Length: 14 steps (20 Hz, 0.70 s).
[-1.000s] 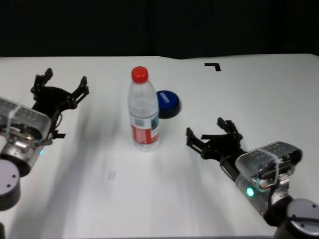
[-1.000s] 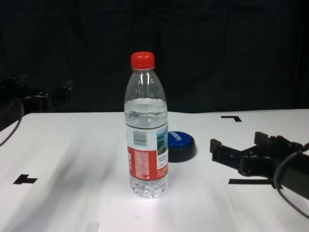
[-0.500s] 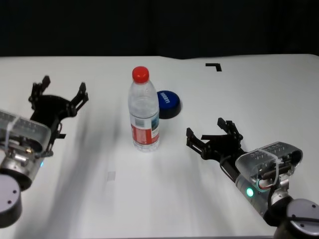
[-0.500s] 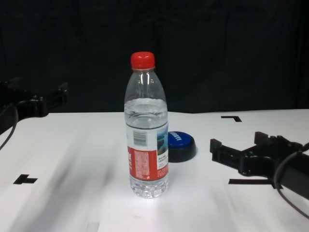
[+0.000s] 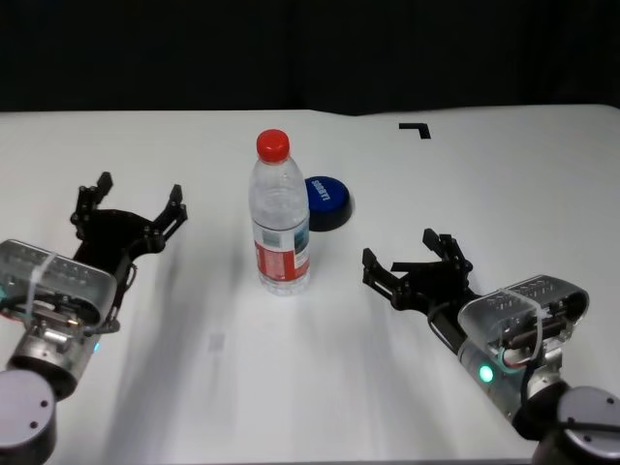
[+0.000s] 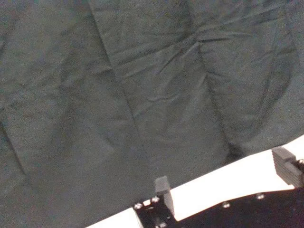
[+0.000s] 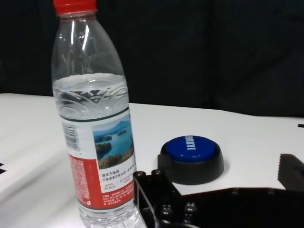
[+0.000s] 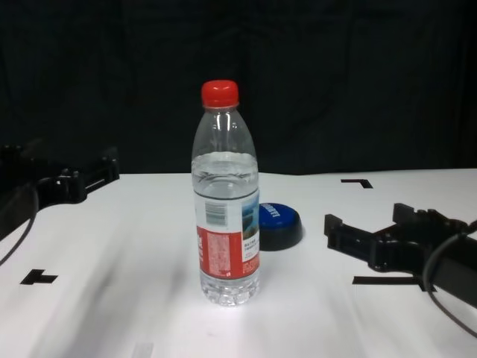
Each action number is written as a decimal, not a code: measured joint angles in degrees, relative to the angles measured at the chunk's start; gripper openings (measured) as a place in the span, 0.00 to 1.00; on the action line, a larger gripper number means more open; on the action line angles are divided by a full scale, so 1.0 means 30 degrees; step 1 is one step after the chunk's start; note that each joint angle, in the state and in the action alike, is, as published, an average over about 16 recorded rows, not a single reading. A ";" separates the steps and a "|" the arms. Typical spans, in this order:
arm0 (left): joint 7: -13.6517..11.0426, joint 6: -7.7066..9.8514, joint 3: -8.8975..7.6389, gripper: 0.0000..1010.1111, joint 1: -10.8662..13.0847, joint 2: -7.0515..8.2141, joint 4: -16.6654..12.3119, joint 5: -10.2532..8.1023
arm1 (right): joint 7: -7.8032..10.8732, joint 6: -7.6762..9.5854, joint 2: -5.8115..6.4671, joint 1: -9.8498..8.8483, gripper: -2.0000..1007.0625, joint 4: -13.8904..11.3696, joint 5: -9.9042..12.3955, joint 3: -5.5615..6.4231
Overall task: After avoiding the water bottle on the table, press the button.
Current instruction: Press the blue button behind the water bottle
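Head view: one water bottle (image 5: 279, 226), one button (image 5: 325, 201) — two end effectors, left (image 5: 133, 207) and right (image 5: 411, 260), spread, empty.

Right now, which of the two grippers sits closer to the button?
The right gripper, open, right of the water bottle with bare table between it and the button. The left gripper, also open, is across the bottle.

- The left gripper (image 5: 134, 212) now sits nearer the robot and closer to the bottle (image 5: 280, 223) than a second ago, when it hung farther back over the table (image 5: 504, 184).
- In the chest view its fingers (image 8: 110, 160) reach farther in from the left edge than before.
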 joint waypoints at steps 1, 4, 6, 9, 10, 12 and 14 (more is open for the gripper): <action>0.0033 0.0039 0.0014 0.99 0.0122 -0.0061 -0.0104 0.0050 | 0.0000 0.0000 0.0000 0.0000 1.00 0.0000 0.0000 0.0000; 0.0143 0.0148 0.0059 0.99 0.0456 -0.0246 -0.0379 0.0190 | 0.0000 0.0000 0.0000 0.0000 1.00 0.0000 0.0000 0.0000; 0.0227 0.0206 0.0077 0.99 0.0640 -0.0370 -0.0522 0.0264 | 0.0000 0.0000 0.0000 0.0000 1.00 0.0000 0.0000 0.0000; 0.0372 0.0280 0.0096 0.99 0.0889 -0.0570 -0.0713 0.0371 | 0.0000 0.0000 0.0000 0.0000 1.00 0.0000 0.0000 0.0000; 0.0421 0.0303 0.0101 0.99 0.0960 -0.0639 -0.0767 0.0407 | 0.0000 0.0000 0.0000 0.0000 1.00 0.0000 0.0000 0.0000; 0.0523 0.0341 0.0109 0.99 0.1085 -0.0773 -0.0860 0.0482 | 0.0000 0.0000 0.0000 0.0000 1.00 0.0000 0.0000 0.0000; 0.0618 0.0371 0.0112 0.99 0.1178 -0.0899 -0.0928 0.0556 | 0.0000 0.0000 0.0000 0.0000 1.00 0.0000 0.0000 0.0000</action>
